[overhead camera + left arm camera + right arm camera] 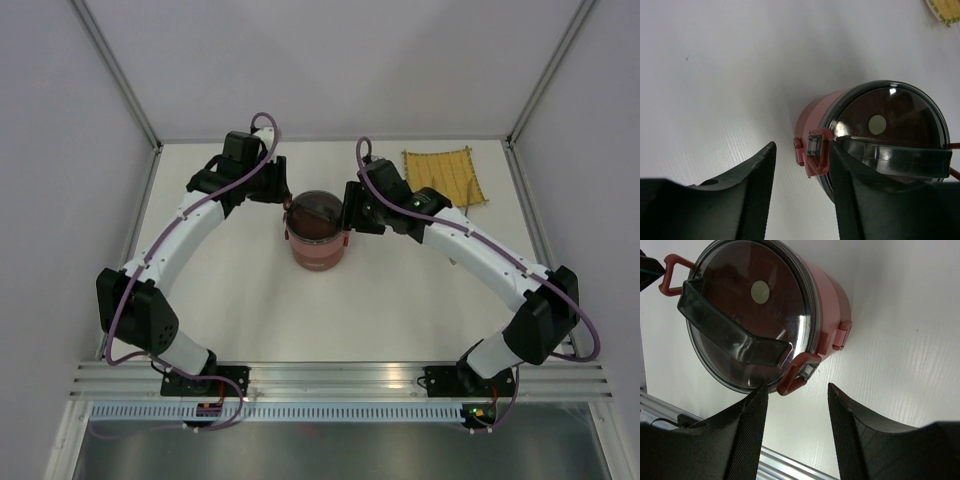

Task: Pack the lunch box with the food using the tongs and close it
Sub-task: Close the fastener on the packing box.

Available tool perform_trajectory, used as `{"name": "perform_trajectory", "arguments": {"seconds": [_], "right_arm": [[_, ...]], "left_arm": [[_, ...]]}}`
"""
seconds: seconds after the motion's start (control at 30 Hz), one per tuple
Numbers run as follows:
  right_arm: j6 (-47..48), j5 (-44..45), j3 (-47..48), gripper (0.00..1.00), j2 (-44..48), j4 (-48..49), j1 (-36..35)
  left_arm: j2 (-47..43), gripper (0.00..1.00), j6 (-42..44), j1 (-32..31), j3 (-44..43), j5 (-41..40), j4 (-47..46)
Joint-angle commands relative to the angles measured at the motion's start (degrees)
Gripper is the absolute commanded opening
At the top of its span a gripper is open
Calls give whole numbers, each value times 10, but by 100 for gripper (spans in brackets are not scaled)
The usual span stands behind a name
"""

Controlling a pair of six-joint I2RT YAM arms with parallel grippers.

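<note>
White desk (250,300) – the pink lunch box (318,245) stands stacked and lidded at centre frame in the top view. Left tool (803,147) and right tool (796,389) flank it, jaws parted halfway, gripping nothing, each lined up with a red side clip (795,375). Likely rigid, smooth, slippery – best taken by the clips or the dark handle (735,337).

No legible txt, labels, brands or nos. anywhere in any view.
</note>
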State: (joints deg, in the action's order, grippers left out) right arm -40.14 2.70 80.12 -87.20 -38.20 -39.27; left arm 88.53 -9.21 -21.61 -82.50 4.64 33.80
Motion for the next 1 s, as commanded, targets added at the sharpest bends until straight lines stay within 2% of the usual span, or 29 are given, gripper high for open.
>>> {"name": "perform_trajectory", "arguments": {"seconds": [0.0, 0.17, 0.37, 0.63, 0.67, 0.7, 0.97], "right_arm": [[2, 34, 34, 57, -11, -10, -3], [6, 38, 43, 53, -26, -18, -3], [12, 43, 46, 48, -36, -17, -3], [27, 62, 72, 24, -53, -28, -3], [30, 64, 77, 24, -56, -31, -3], [53, 74, 93, 15, -66, -38, -3], [113, 93, 143, 11, -91, -70, -2]], "left_arm": [[6, 50, 19, 0, -15, 16, 0], [14, 48, 17, -8, -15, 5, 16], [4, 50, 30, -24, -13, 0, 21], [-25, 57, 27, -24, -25, -33, 27], [-27, 58, 27, -24, -26, -33, 28], [-33, 62, 33, -24, -29, -29, 35], [-54, 63, 32, -24, -39, -24, 60]]}}
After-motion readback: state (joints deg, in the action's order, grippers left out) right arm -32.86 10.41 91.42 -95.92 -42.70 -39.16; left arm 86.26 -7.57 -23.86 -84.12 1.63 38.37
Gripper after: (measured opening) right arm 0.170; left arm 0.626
